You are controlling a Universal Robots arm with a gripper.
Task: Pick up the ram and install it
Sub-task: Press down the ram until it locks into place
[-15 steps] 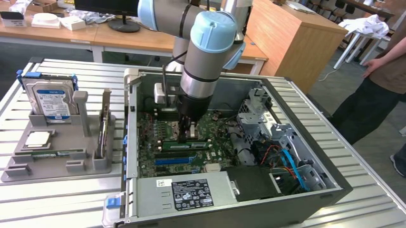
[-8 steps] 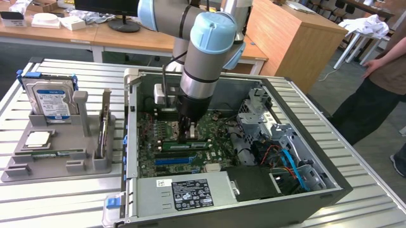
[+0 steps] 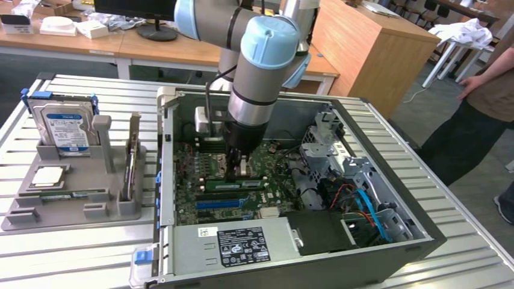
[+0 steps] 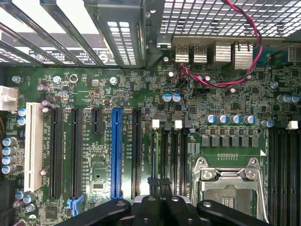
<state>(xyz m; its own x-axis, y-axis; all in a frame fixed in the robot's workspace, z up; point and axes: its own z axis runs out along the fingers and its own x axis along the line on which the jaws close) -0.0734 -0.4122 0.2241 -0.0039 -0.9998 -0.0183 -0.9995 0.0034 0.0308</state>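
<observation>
**Kid:** Green ram point(image 3: 235, 183), where is it?

**Helper:** Look right under the fingers point(image 4: 151, 203). Your ram stands edge-up in a slot on the board point(image 3: 269, 161).

**Kid:** Are the fingers wide?

**Helper:** No, your gripper point(image 3: 238, 172) has them pressed together, tips down at the ram. You can't tell if they pinch it.

**Kid:** Another stick?

**Helper:** Yes, the second stick point(image 3: 130, 161) stands in the grey holder point(image 3: 72, 201), well away from the fingers.

The green ram point(image 3: 235, 183) lies edge-up on the motherboard, seemingly in its slot, under the claw point(image 3: 238, 175).
</observation>
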